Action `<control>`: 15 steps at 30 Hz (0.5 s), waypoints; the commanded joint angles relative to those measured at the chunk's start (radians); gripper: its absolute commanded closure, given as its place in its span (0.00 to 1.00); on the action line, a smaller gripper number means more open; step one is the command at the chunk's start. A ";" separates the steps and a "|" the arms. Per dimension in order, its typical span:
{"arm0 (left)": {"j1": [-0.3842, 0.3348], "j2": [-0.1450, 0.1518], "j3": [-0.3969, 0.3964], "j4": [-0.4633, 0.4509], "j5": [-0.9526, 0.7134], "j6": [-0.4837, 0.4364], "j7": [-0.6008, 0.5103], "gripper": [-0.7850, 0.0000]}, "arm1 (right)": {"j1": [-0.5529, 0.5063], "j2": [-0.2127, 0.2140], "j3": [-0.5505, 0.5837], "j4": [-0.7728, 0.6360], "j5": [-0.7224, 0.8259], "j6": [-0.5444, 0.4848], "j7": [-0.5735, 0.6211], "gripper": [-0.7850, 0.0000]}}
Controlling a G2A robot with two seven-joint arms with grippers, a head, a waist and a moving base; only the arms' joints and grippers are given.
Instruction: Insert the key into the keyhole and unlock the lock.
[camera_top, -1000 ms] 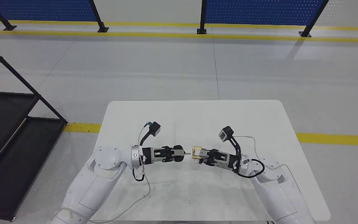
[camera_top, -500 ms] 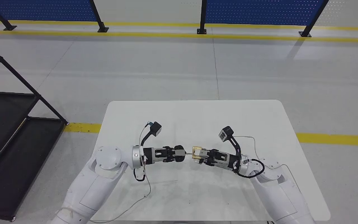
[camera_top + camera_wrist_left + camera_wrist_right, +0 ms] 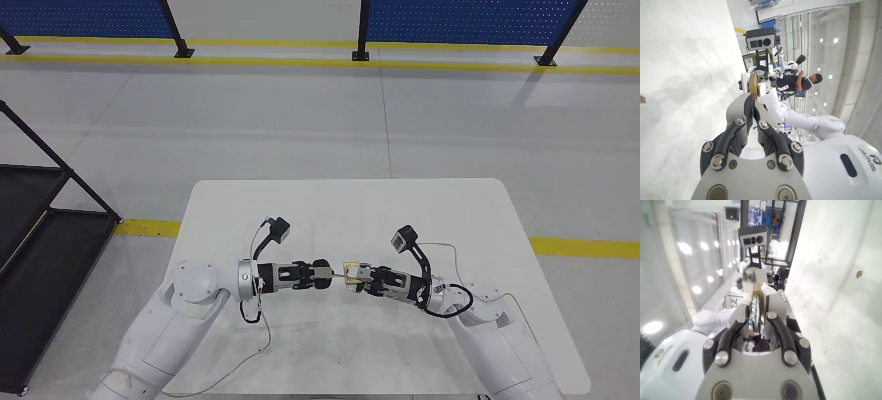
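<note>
Above the white desk [image 3: 450, 210], the right pincer [image 3: 758, 292] pinches a brass padlock [image 3: 753, 85]. The left pincer [image 3: 752, 98], pressed onto a key hidden between its pads, sits just beside it. The key is best pushed in straight and gently.

Lock [image 3: 756, 289]: stamped characters run along its silvery metal part below the brass body; too blurred to read.
White robot shell [image 3: 857, 162]: a round logo and one word in dark capitals beside a black oval slot; brand print, not read off here.
White robot shell, right wrist view [image 3: 668, 355]: the same logo and word, beside the same kind of slot.
Wall panels [image 3: 753, 217]: blue and white posters in the room behind; print too small to read.
Blue board [image 3: 799, 93]: a sign far behind the table; nothing on it is legible.
</note>
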 commanded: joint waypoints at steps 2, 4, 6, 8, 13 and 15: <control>0.001 0.001 0.000 0.000 0.001 -0.001 0.007 1.00 | 0.000 0.000 0.000 0.000 0.000 0.000 0.000 1.00; 0.002 0.002 0.000 0.000 0.003 0.000 0.016 1.00 | 0.000 0.000 0.000 0.000 0.000 0.000 0.000 1.00; 0.003 0.002 0.002 0.000 0.003 0.000 0.021 1.00 | 0.000 0.000 0.000 0.000 0.000 0.000 0.000 1.00; 0.002 0.003 0.004 0.000 0.004 0.002 0.021 1.00 | 0.000 0.000 0.000 0.000 0.000 0.000 0.000 1.00; 0.000 0.004 0.009 0.000 0.002 0.003 0.021 1.00 | 0.000 0.000 0.000 0.000 0.000 0.000 0.000 1.00; -0.002 0.004 0.010 0.001 0.001 0.002 0.021 1.00 | 0.000 0.000 0.000 0.000 0.000 0.000 0.000 1.00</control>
